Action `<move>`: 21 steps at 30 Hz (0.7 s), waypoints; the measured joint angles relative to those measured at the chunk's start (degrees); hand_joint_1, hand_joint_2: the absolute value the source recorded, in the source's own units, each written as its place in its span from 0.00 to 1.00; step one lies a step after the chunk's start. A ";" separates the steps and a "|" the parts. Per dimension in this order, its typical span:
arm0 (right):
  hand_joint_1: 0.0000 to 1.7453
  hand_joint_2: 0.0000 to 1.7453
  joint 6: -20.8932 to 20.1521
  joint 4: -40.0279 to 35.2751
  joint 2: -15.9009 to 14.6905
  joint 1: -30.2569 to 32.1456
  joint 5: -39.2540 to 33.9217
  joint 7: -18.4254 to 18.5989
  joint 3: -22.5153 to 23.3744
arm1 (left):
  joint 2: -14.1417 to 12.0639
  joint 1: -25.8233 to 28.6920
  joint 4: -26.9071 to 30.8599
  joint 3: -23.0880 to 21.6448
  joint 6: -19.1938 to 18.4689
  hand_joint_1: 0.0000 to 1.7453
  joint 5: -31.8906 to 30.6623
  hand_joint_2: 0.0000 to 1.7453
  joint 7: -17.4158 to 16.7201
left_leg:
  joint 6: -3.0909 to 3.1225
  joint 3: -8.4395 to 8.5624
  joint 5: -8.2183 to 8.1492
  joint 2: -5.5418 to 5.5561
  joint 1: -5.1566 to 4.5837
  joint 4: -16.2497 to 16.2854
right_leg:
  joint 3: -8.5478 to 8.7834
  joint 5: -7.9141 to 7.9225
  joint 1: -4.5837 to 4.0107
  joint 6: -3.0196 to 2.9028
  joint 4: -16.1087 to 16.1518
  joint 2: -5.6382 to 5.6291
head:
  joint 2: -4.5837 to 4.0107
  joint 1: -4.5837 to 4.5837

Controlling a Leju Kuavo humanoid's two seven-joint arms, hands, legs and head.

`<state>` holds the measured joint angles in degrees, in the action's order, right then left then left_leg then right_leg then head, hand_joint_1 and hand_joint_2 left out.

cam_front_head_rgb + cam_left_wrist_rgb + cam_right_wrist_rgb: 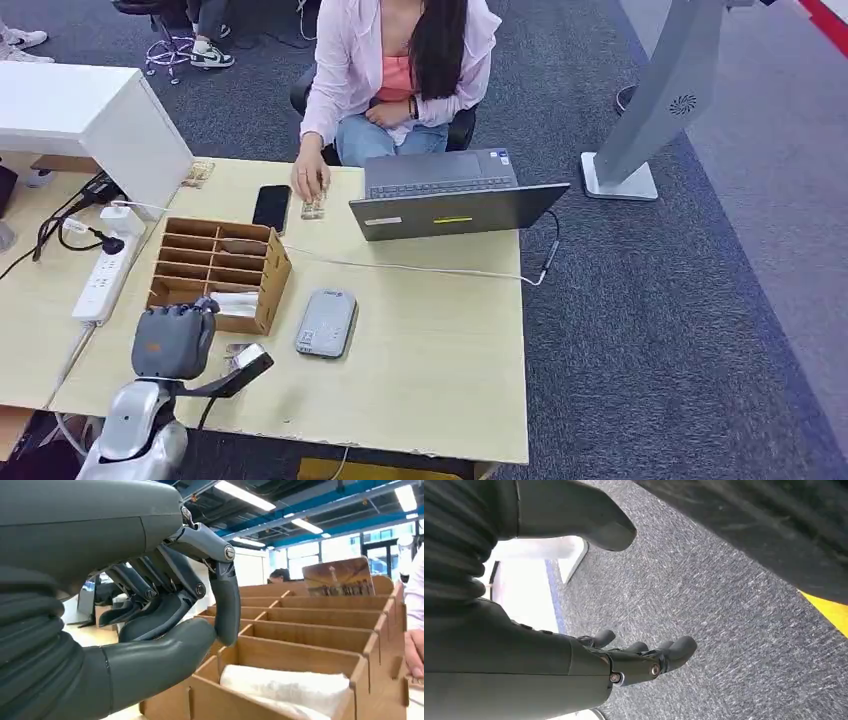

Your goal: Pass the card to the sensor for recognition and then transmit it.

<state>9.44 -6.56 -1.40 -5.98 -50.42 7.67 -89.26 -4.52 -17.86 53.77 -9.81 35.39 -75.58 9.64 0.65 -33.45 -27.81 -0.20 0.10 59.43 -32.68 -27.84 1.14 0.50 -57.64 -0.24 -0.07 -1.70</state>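
The left hand sits at the near edge of the wooden slotted box on the counter; in the left wrist view its fingers curl inward toward the thumb above the nearest slot and hold nothing. That nearest slot contains a white folded item; a card with a brownish printed face stands upright in a farther slot of the same box. The grey sensor lies flat on the counter just beside the box, apart from the hand. The right hand hangs over grey carpet; its fingers are loosely apart and empty. A person sits at the far side of the counter, one hand resting on a small item near a black phone; an open laptop stands in front of the person; a white power strip lies on the adjoining surface to the left.
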 joint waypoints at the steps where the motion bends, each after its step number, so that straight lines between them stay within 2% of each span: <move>1: 0.00 1.00 0.00 0.00 0.00 0.00 -0.04 -0.02 0.00 | 0.00 0.00 0.18 0.00 0.00 1.00 0.22 1.00 0.09 | 0.00 0.00 0.00 0.00 0.00 0.00 | 0.00 0.00 0.00 0.00 0.00 0.00 | 0.00 0.02; 5: 0.00 1.00 0.09 0.00 0.00 0.00 -0.09 -0.04 -0.02 | 0.00 0.00 0.48 0.00 0.00 1.00 0.48 1.00 0.66 | 0.00 0.00 0.00 0.00 0.00 0.00 | 0.00 0.00 0.00 0.00 0.00 0.00 | 0.00 0.00; 6: 0.00 1.00 0.11 0.00 0.00 0.00 -0.09 -0.07 -0.02 | 0.00 0.00 0.50 0.00 0.02 0.38 0.52 1.00 0.70 | 0.00 0.00 0.00 0.00 0.00 0.00 | 0.00 0.00 0.00 0.00 0.00 0.00 | 0.00 0.02; 7: 0.00 1.00 0.15 0.00 0.00 0.00 -0.31 -0.13 0.00 | 0.02 0.05 0.66 0.00 0.04 0.00 0.85 1.00 1.05 | 0.00 0.00 0.00 0.00 0.00 0.00 | 0.00 0.00 0.00 0.00 0.00 0.00 | 0.00 0.02; 11: 0.00 1.00 0.00 0.00 -0.04 0.04 -0.44 0.11 -0.02 | 1.83 0.49 4.62 -0.17 -0.39 0.00 2.01 1.00 2.75 | 0.01 0.00 0.00 0.03 -0.01 0.03 | -0.01 0.00 0.01 0.00 0.00 0.03 | 0.00 0.02; 16: 0.00 1.00 1.57 0.20 -0.28 0.09 -0.81 1.66 -0.02 | 4.98 2.38 12.75 -3.77 -1.53 0.00 1.55 1.00 0.33 | 0.03 -0.01 -0.02 0.00 -0.03 0.03 | 0.01 0.02 0.03 0.03 0.01 -0.01 | 0.00 0.00; 21: 0.00 1.00 1.75 0.31 -0.63 0.39 -1.03 2.25 -0.02 | 5.16 4.42 19.53 -6.03 -2.16 0.00 3.23 1.00 -0.50 | 0.04 0.00 -0.03 0.00 -0.02 0.04 | -0.01 0.02 0.02 0.04 0.02 -0.01 | 0.00 0.02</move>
<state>11.19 -6.25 -2.03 -5.59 -51.45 9.92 -89.29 0.63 -13.44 73.30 -15.85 33.22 -72.35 9.14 0.69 -33.46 -27.84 -0.19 0.07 59.46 -32.68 -27.82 1.16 0.54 -57.62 -0.24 -0.07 -1.68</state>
